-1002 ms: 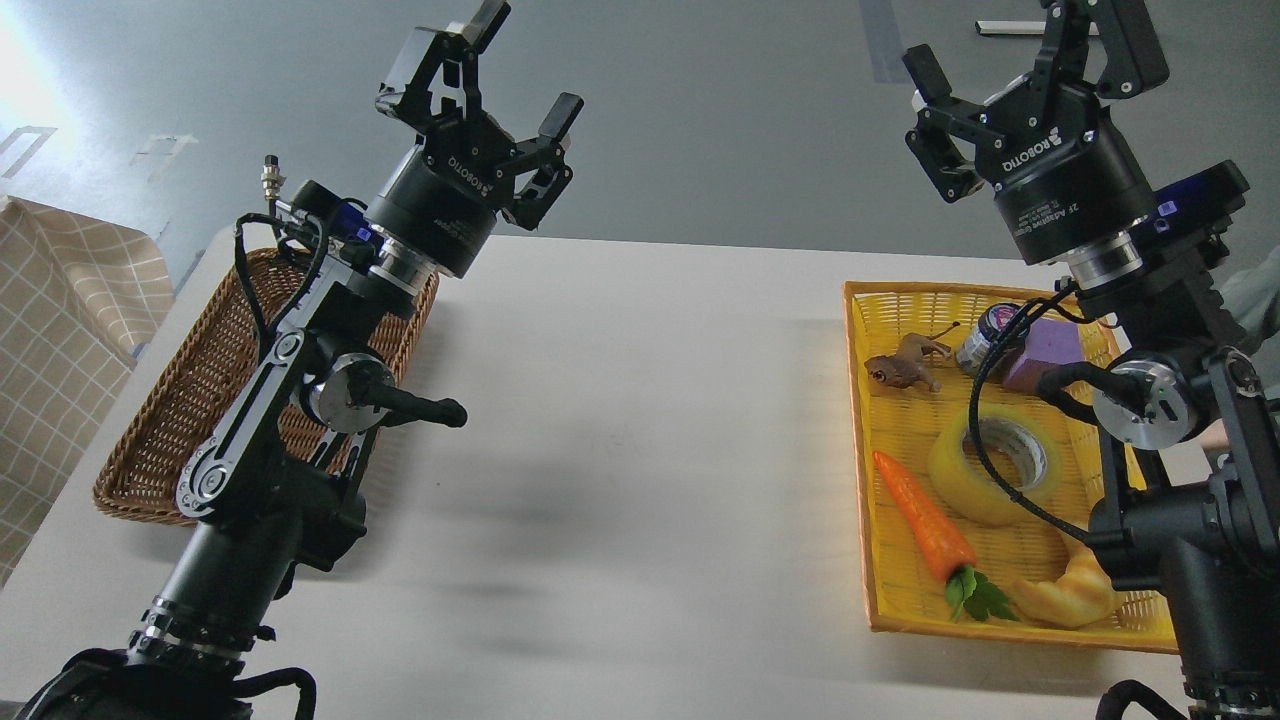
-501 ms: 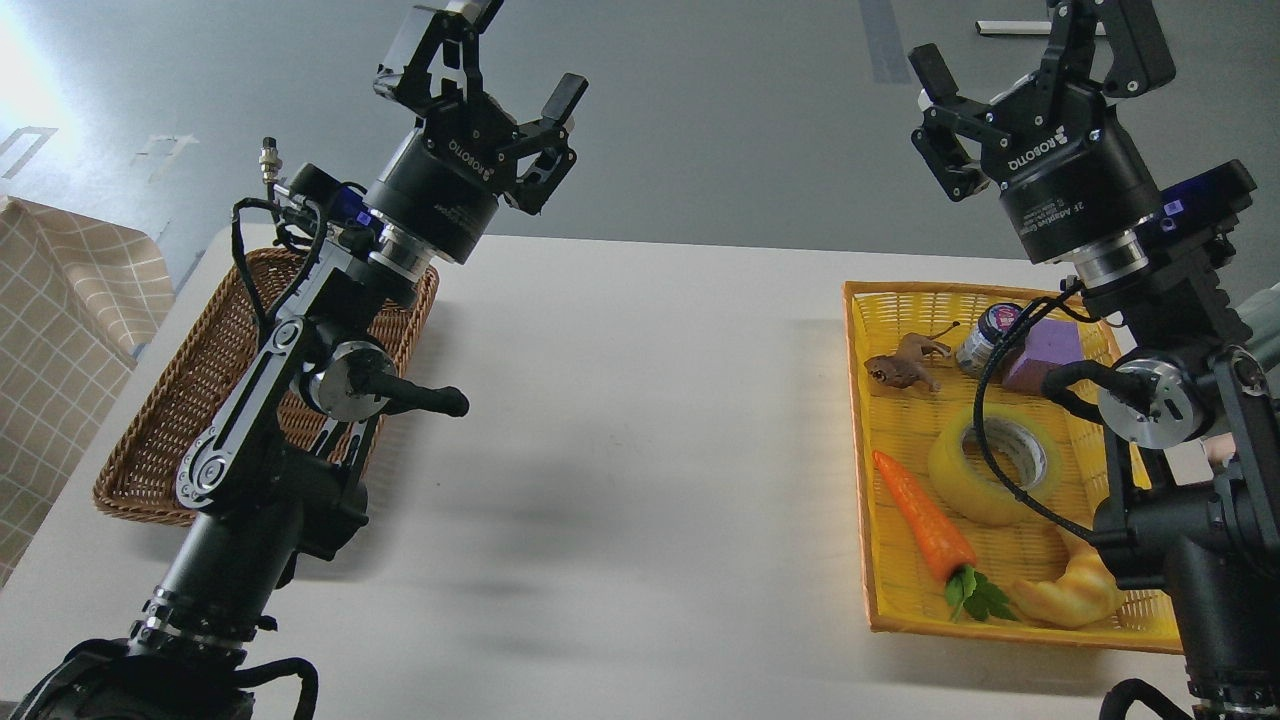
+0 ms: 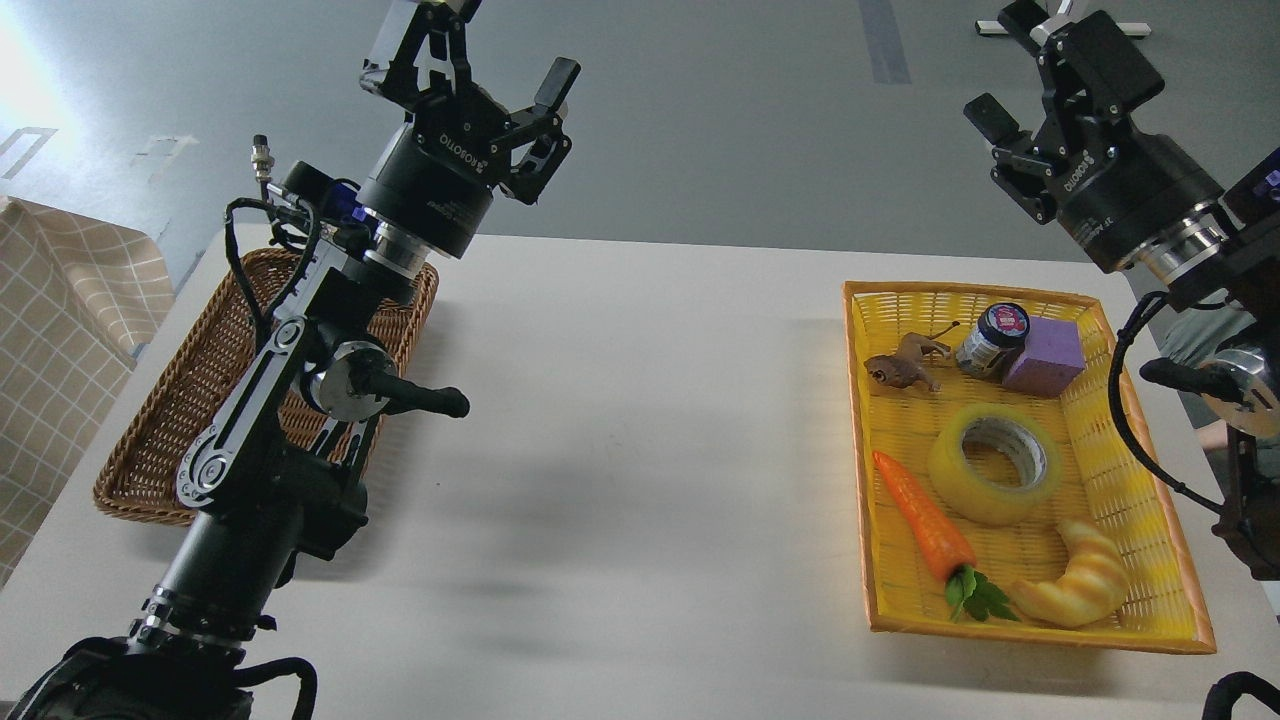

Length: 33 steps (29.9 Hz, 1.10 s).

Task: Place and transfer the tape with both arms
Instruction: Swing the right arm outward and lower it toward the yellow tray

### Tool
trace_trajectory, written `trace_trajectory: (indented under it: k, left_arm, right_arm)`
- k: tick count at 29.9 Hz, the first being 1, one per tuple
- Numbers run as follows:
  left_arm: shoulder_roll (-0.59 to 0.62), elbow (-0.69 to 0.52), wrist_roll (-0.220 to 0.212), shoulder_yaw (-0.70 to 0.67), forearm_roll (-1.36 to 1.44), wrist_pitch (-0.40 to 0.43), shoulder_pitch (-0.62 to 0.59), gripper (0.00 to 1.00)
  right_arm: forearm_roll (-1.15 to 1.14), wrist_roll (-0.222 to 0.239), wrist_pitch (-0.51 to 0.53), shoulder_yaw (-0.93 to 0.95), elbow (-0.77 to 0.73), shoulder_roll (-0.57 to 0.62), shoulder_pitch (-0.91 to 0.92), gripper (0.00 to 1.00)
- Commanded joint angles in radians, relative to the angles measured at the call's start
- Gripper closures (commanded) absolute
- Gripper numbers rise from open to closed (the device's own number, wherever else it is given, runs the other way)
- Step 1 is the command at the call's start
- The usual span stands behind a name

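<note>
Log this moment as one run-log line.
phase: pre-grasp | left gripper: open, raised, empty | right gripper: open, raised, empty | tape: flat in yellow basket, untouched | wicker basket: left side

A table (image 3: 640, 420) stood in front of the robot, with a wicker basket (image 3: 200, 400) at its left edge and a tray (image 3: 1150, 500) on its right side, the two well apart. Inside the tray, the tape (image 3: 993, 477) lay flat near the middle. A carrot (image 3: 925, 525) lay just left of it, a croissant (image 3: 1075, 585) at the near side, and a toy animal (image 3: 903, 367), a jar (image 3: 992, 340) and a block (image 3: 1045, 357) along the far side. The left gripper (image 3: 480, 60) hung above the basket's far end; the right gripper (image 3: 1040, 90) hung beyond the tray's far right corner. A cloth-covered surface (image 3: 60, 320) stood left of the table.
</note>
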<state>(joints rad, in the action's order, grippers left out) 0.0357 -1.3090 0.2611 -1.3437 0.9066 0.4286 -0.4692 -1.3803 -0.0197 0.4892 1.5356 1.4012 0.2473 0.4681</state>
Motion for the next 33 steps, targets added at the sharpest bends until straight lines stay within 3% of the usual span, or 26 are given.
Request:
trace_trajectory:
  k: [1, 13, 20, 23, 27, 33]
  left_arm:
    - [0.000, -0.001, 0.000, 0.000, 0.000, 0.002, -0.002, 0.02]
    - [0.009, -0.001, 0.000, 0.001, 0.000, 0.002, 0.004, 0.02]
    - [0.004, -0.001, 0.000, 0.001, 0.002, 0.002, 0.006, 0.02]
    - [0.003, -0.001, 0.000, 0.001, 0.002, 0.002, 0.007, 0.02]
    - [0.001, -0.001, 0.000, 0.000, 0.002, 0.002, 0.009, 0.02]
    - [0.000, -0.004, 0.000, 0.000, 0.002, 0.002, 0.001, 0.02]
  right_arm:
    - [-0.126, 0.006, 0.000, -0.009, 0.012, 0.052, -0.011, 0.00]
    - [-0.183, 0.004, 0.000, -0.080, 0.038, 0.257, -0.065, 0.00]
    - [-0.244, -0.009, 0.000, -0.046, 0.044, 0.271, -0.092, 0.00]
    - [-0.090, -0.071, 0.000, 0.038, 0.041, 0.264, -0.106, 0.00]
    - [0.121, -0.105, 0.000, 0.083, 0.041, 0.289, -0.131, 0.00]
    - [0.113, -0.196, 0.000, 0.081, 0.041, 0.421, -0.149, 0.00]
